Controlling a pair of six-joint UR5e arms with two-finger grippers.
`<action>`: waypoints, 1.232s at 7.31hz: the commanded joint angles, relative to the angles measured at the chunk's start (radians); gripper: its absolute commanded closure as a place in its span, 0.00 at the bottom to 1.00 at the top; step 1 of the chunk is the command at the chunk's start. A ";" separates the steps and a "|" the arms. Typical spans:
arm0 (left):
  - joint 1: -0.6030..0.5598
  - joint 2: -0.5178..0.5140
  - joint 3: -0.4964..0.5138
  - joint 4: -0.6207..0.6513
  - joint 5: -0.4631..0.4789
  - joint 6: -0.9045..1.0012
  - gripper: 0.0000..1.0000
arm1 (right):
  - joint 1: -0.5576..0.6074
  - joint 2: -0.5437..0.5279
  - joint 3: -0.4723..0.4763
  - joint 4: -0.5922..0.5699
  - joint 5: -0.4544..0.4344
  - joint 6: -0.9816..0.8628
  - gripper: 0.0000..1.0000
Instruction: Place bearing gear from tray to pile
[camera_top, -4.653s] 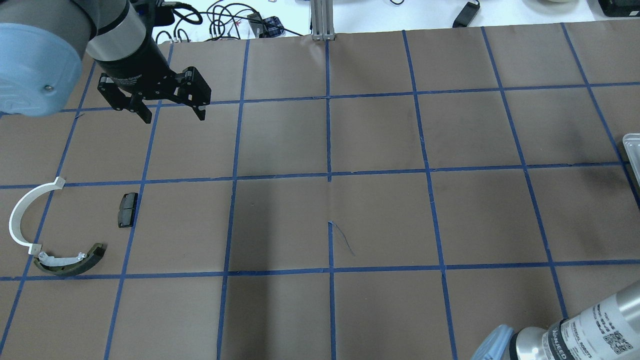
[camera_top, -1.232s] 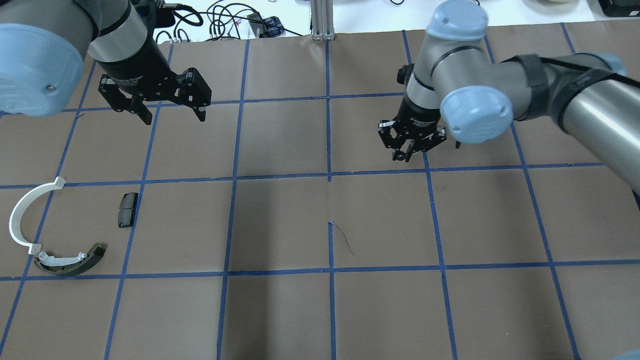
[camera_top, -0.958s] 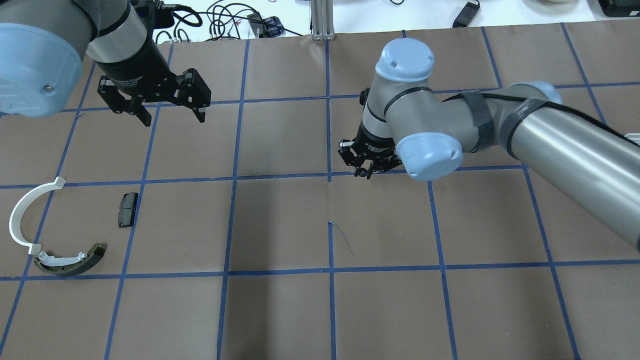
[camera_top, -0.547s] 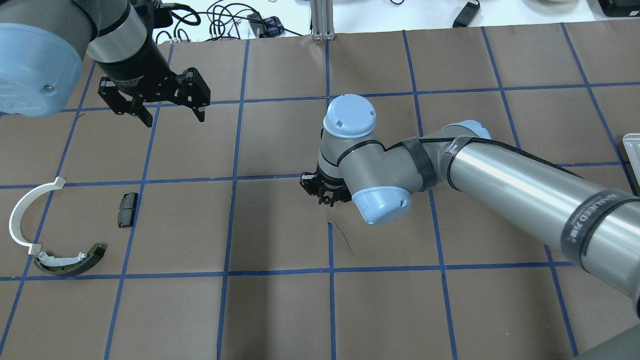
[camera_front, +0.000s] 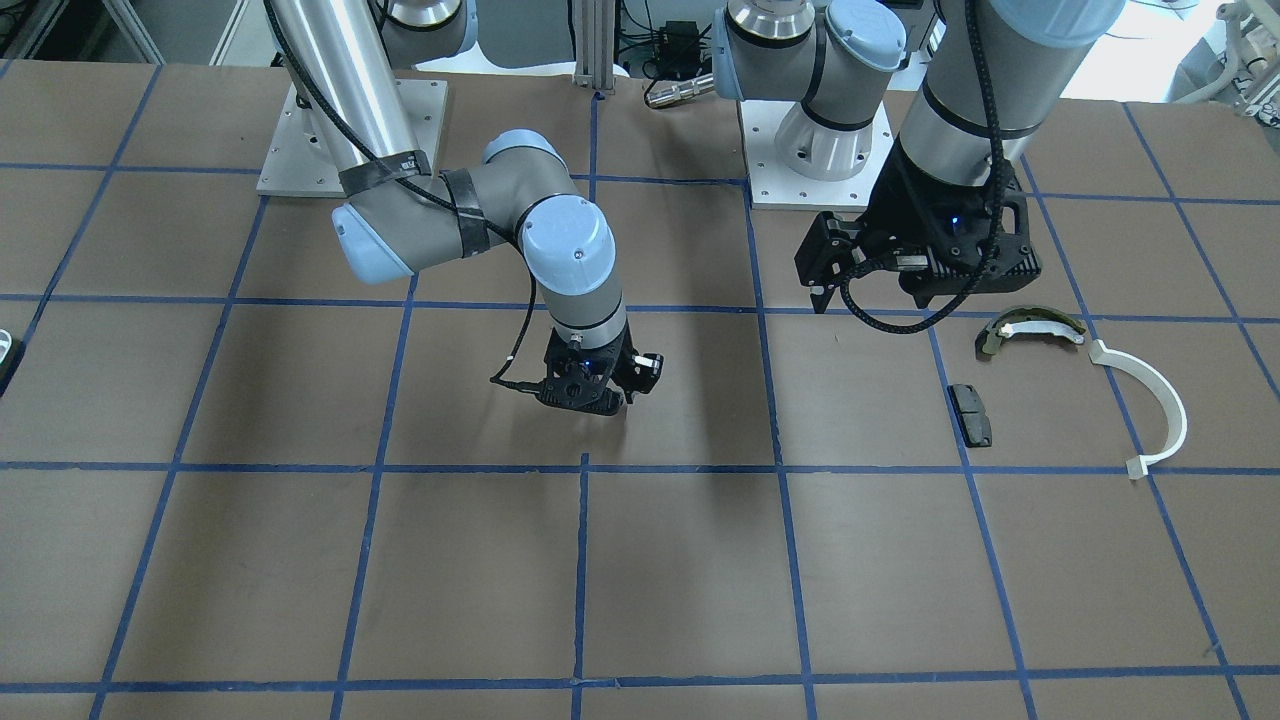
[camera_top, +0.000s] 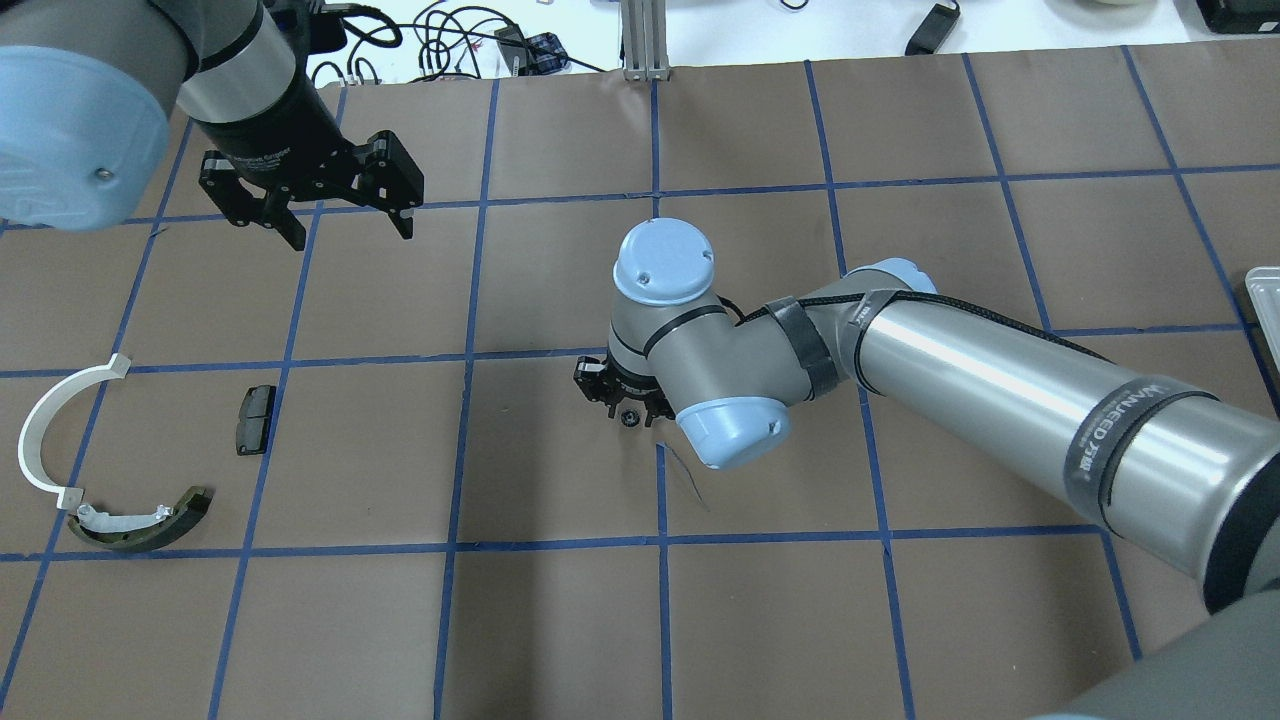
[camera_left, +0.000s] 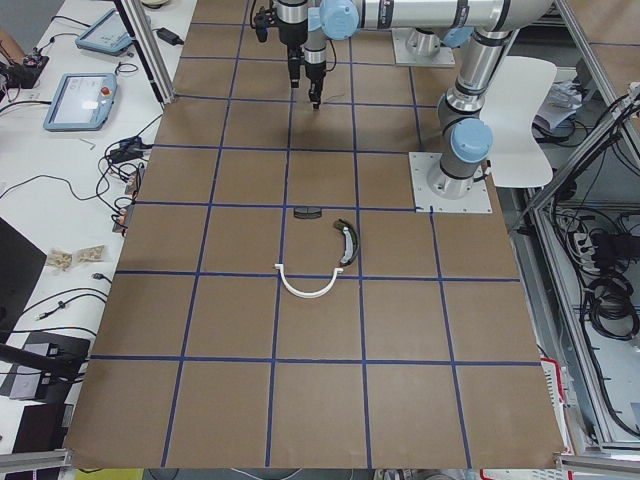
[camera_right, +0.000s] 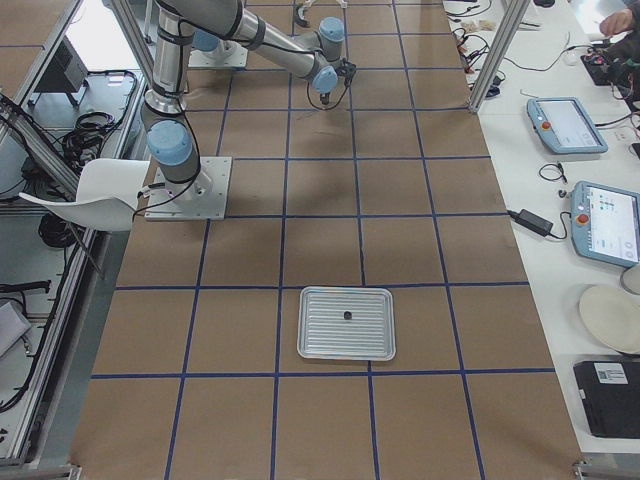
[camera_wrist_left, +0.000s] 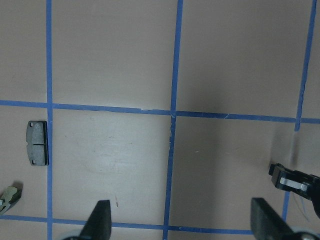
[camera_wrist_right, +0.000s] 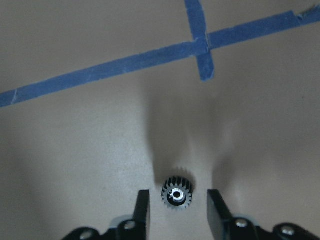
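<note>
The bearing gear, small, black and toothed, lies on the brown paper between the fingers of my right gripper, with a gap on each side; the gripper is open. In the overhead view the gear shows just under the right gripper near the table's middle. The pile lies far to the left: a white arc, an olive-green shoe and a black pad. My left gripper is open and empty, above and beyond the pile.
The metal tray sits far off at the table's right end, with one small dark part on it; its corner shows at the overhead view's right edge. Cables and a metal post lie beyond the far edge.
My right arm has swept in from the right to the table's middle and come down low. The gear now shows apart from its fingers. The left arm has not moved.
</note>
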 joint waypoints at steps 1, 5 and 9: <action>0.000 0.007 -0.004 -0.001 0.003 0.002 0.00 | -0.078 -0.044 -0.020 0.012 -0.003 -0.031 0.03; 0.002 0.006 0.001 -0.001 0.001 0.003 0.00 | -0.508 -0.274 -0.017 0.353 -0.017 -0.578 0.00; 0.005 0.003 -0.004 -0.001 0.004 0.011 0.00 | -0.939 -0.291 -0.018 0.408 -0.141 -1.254 0.00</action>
